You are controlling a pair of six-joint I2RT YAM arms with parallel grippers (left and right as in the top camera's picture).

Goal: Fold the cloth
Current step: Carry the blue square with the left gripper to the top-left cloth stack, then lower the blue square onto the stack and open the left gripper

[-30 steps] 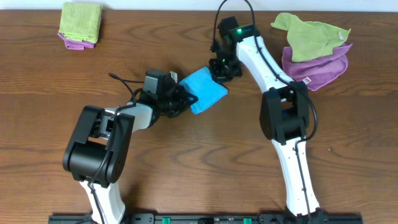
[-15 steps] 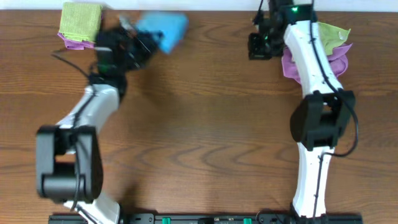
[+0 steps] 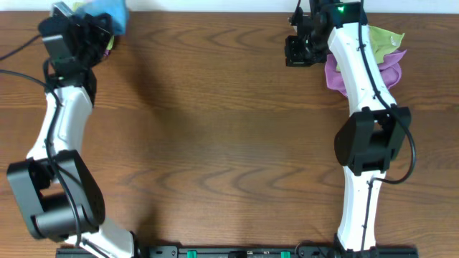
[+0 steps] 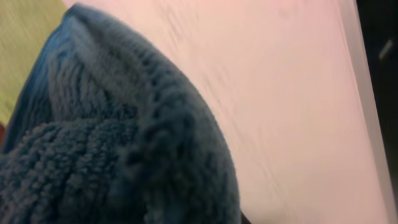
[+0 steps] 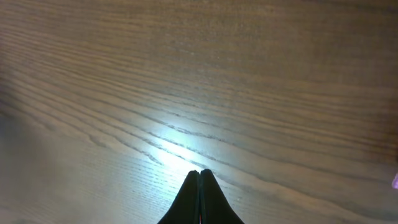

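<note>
Grips the bright sky-blue square microfibre cloth (image 3: pixel 109 10), bunched in the closed left gripper (image 3: pixel 99 20) at the far-left corner of the brown wooden table (image 3: pixel 215 143) (right gripper (image 5: pixel 199 180) pinched shut, empty, far right, well apart).

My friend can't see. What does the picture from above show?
The left claw holds the blue cloth at the far left corner of the wooden table. The right claw, shut and empty, hangs at the far right beside a pile of green and purple cloths.
</note>
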